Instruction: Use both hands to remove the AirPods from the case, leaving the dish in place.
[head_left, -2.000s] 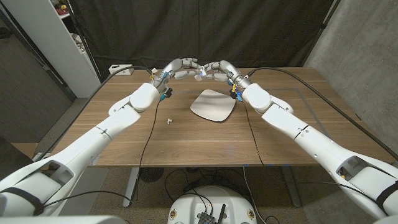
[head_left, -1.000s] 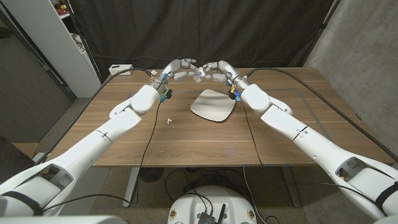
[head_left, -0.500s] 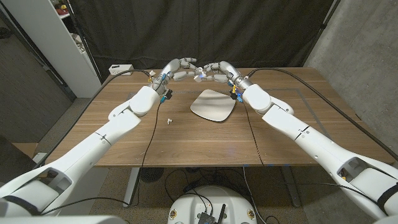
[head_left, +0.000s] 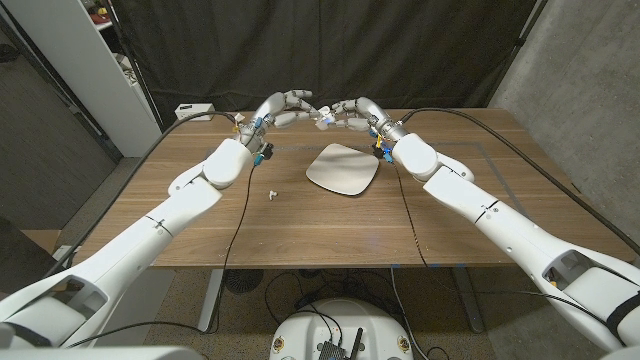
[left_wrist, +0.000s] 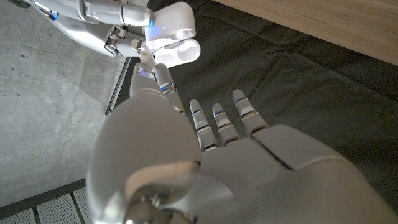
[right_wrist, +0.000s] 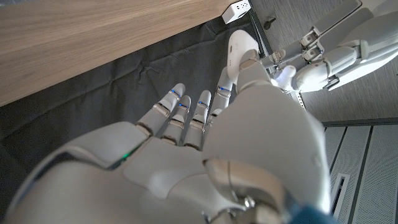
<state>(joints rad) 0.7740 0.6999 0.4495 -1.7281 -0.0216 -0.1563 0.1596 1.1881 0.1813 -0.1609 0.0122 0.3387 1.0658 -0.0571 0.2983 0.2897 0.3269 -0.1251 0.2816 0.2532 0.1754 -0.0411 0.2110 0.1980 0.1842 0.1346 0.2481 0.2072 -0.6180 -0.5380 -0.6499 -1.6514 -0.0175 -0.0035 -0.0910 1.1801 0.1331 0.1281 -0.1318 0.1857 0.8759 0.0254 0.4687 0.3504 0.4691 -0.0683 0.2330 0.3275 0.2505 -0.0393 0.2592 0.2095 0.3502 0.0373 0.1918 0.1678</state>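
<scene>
Both hands are raised over the far edge of the table (head_left: 330, 228), fingertips meeting. My right hand (head_left: 355, 110) (right_wrist: 205, 143) holds the white AirPods case (head_left: 322, 119) (left_wrist: 171, 34), its lid hinged open. My left hand (head_left: 285, 108) (left_wrist: 205, 155) reaches one fingertip to the case's mouth and pinches a small white AirPod (left_wrist: 145, 56) there, with its other fingers spread. The right hand's thumb and index fingertip pinch the case. A second AirPod (head_left: 271, 193) lies loose on the wood. The pale dish (head_left: 343, 168) sits on the table below the hands.
A small white box (head_left: 193, 110) stands at the table's far left corner. Black cables (head_left: 238, 215) run from both forearms across the wood. A black curtain hangs behind the table, and a white shelf unit (head_left: 75, 70) stands at the left.
The left hand has drawn slightly left and up, away from the right hand, which still holds the case. Dish and loose AirPod have not moved.
</scene>
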